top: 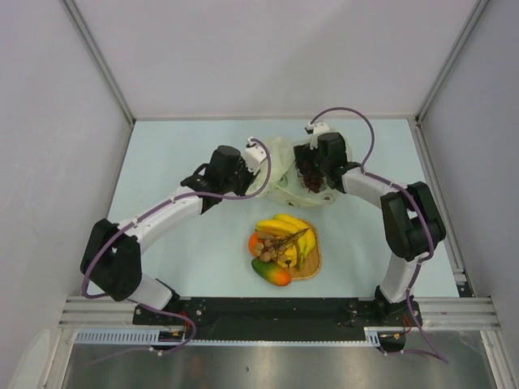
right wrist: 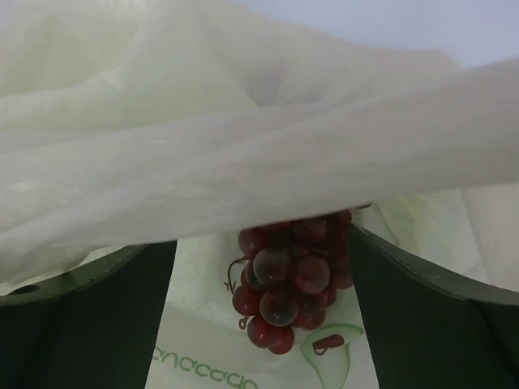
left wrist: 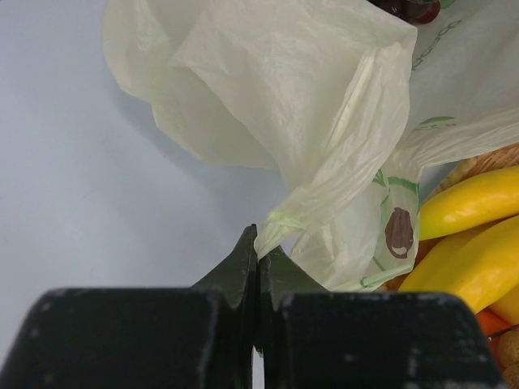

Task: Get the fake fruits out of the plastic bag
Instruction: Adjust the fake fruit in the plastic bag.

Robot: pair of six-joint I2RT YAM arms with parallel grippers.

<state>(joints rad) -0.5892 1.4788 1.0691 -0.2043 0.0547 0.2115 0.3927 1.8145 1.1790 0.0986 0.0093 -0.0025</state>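
Note:
The pale yellow-green plastic bag [top: 280,162] lies crumpled at the table's middle back. My left gripper [left wrist: 259,243] is shut on a twisted fold of the bag [left wrist: 284,97] at its near left edge. Dark purple grapes [right wrist: 292,284] lie on the bag's printed lower layer, under a lifted film. My right gripper [right wrist: 259,239] stands open around the grapes, its fingers [right wrist: 438,324] wide on either side and partly under the film. From above, the right gripper [top: 310,172] sits over the grapes [top: 310,181] at the bag's mouth.
A woven orange mat [top: 315,261] lies near the front middle, holding a banana bunch [top: 284,227], an orange [top: 255,243], a brown nut cluster [top: 274,251] and a red-green mango [top: 272,273]. The bananas [left wrist: 470,203] show right of the left gripper. Walls enclose three sides.

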